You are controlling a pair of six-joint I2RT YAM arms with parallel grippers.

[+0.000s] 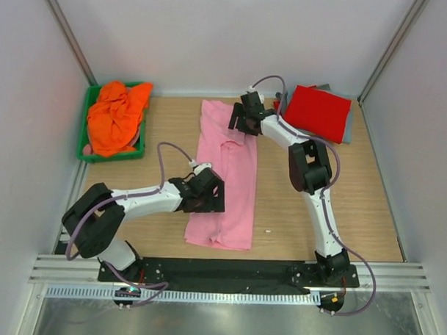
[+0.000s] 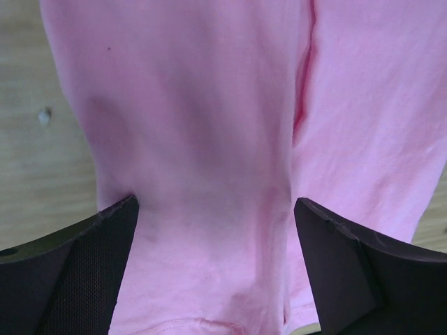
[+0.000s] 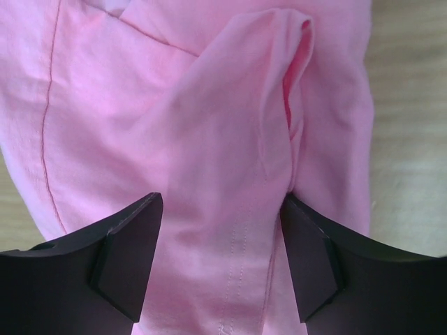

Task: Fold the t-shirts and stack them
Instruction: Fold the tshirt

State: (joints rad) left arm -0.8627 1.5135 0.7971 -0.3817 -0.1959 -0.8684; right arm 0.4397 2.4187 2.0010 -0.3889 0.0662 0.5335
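Observation:
A light pink t-shirt (image 1: 230,182) lies as a long, narrow folded strip down the middle of the table. My left gripper (image 1: 209,192) is open over its left edge near the lower half. In the left wrist view (image 2: 216,202) the jaws stand wide apart with pink cloth (image 2: 209,125) between them. My right gripper (image 1: 239,117) is open at the shirt's far end. In the right wrist view (image 3: 222,202) its jaws straddle a raised fold of pink cloth (image 3: 230,105). A bright orange t-shirt (image 1: 116,118) is bunched in a bin. A folded red t-shirt (image 1: 318,110) lies on a grey one (image 1: 348,129).
The green bin (image 1: 83,140) stands at the back left against the wall. The red and grey stack is at the back right corner. White walls enclose the wooden table (image 1: 310,222) on three sides. The arm bases sit on a black rail (image 1: 227,272) at the near edge.

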